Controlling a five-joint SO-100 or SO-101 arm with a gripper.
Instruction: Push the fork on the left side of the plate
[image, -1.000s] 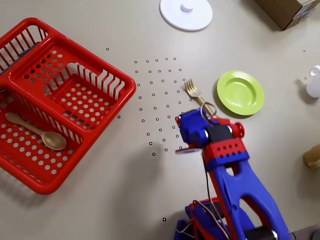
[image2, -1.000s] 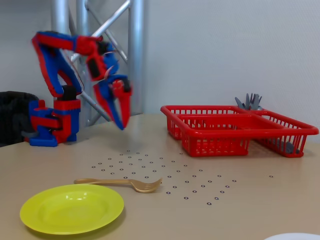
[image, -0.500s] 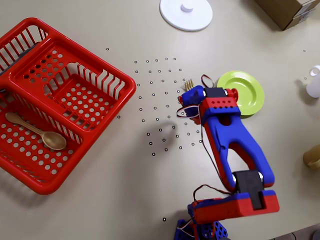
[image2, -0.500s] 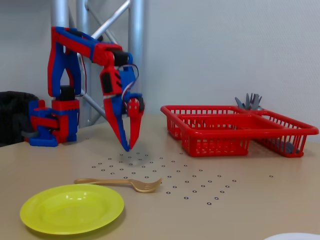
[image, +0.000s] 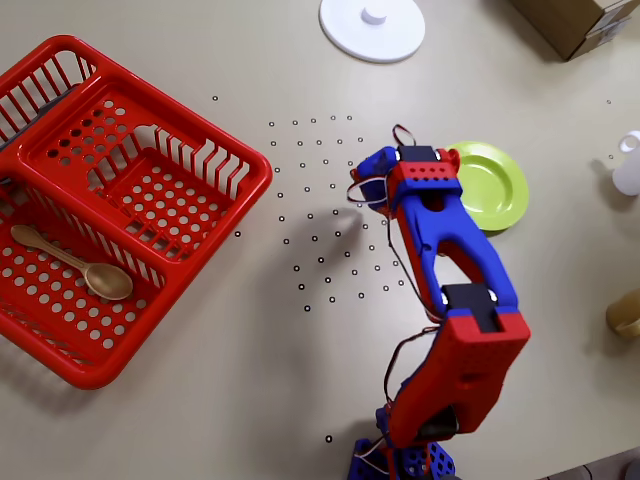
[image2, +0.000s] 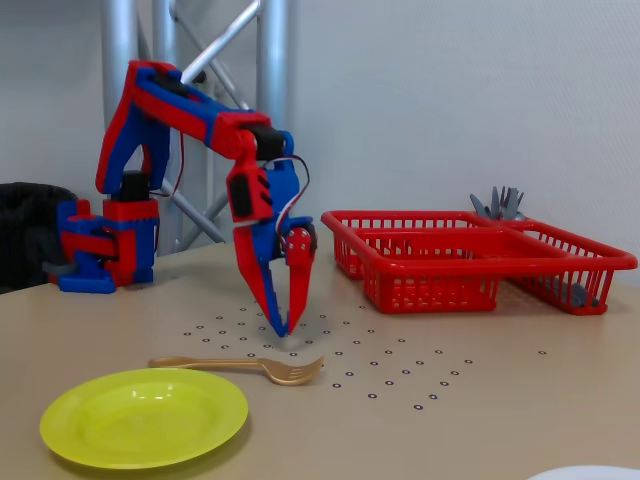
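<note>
In the fixed view the fork (image2: 240, 366) lies flat on the tabletop (image2: 480, 400) just behind the plate (image2: 144, 416), its long axis running across the picture, tines to the right, handle end to the left. The gripper (image2: 284, 330) points straight down just behind the fork, tips pressed nearly together and holding nothing. From overhead the arm hides the fork entirely and covers the plate's (image: 495, 185) left edge; the gripper itself is hard to make out there
</note>
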